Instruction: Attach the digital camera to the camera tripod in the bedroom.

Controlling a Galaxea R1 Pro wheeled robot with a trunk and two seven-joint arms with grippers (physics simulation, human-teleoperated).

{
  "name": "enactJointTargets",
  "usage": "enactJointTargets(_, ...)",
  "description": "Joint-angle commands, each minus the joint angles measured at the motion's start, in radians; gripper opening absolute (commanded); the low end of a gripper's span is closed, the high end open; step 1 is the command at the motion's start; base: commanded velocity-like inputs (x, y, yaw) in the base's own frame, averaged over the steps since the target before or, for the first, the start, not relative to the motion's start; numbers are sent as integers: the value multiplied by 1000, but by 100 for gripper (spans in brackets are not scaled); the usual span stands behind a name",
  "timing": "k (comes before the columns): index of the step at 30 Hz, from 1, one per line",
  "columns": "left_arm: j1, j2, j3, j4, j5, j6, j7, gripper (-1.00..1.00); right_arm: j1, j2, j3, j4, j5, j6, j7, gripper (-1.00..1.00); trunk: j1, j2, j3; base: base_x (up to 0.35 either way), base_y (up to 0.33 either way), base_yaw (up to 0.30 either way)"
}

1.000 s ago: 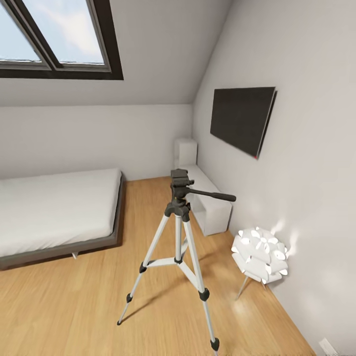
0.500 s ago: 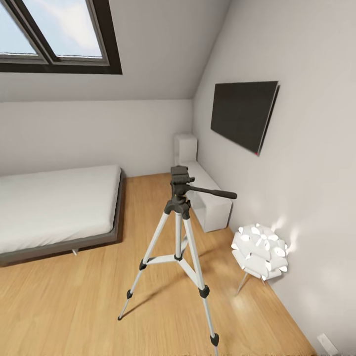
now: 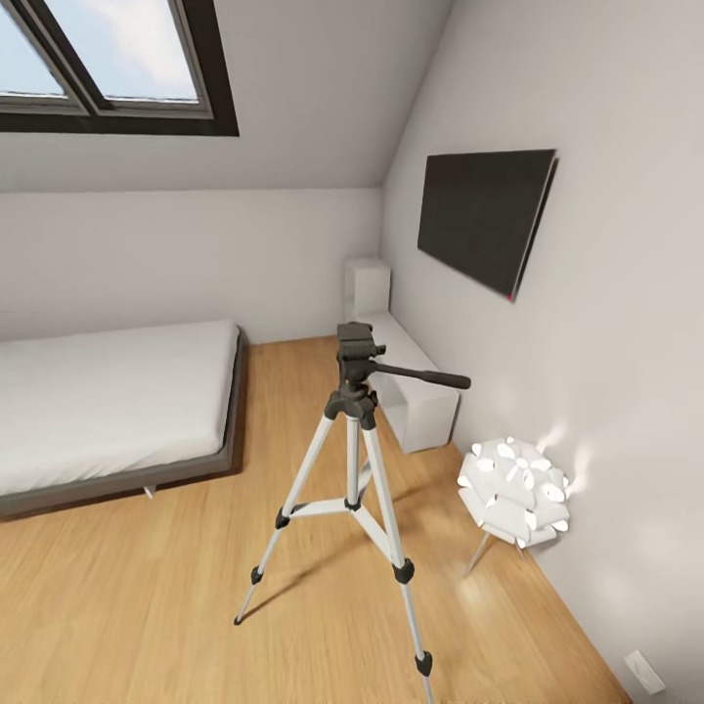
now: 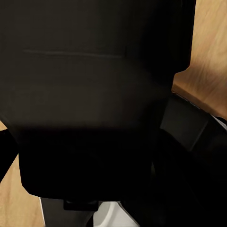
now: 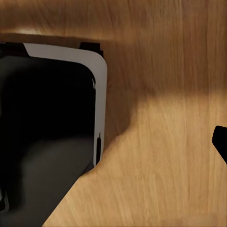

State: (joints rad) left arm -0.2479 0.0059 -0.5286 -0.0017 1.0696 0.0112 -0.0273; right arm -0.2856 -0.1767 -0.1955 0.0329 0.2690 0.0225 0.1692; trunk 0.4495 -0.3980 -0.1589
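The camera tripod stands on the light wood floor in the middle of the bedroom, silver-white legs spread. Its black head is bare on top, and the pan handle points right. In the left wrist view a black boxy body sits right against the lens. It looks like the digital camera held in my left gripper, whose fingers are lost in the dark. A single dark fingertip of my right gripper shows over the floor.
A low grey bed with a white mattress lies to the left of the tripod. A white low cabinet, a wall screen and a white petal lamp line the right wall. My own base is below the right arm.
The whole head view has shifted a little, so skylight and wall screen sit higher in the picture. The tripod itself has not moved.
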Motion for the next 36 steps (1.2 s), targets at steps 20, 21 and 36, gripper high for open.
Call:
enactJointTargets(20,-1,0,-8,0,8,1,-4,-100,-1,-1,-9,1,10,-10,3,100,0,-2,-3,0,0,0)
enactJointTargets(21,-1,0,-8,0,8,1,-5,-100,-1,-1,-9,1,10,-12,3,100,0,-2,-3,0,0,0)
enactJointTargets(36,-1,0,-8,0,9,1,-5,-100,-1,2,-7,1,10,-13,4,100,0,-2,-14,0,0,0)
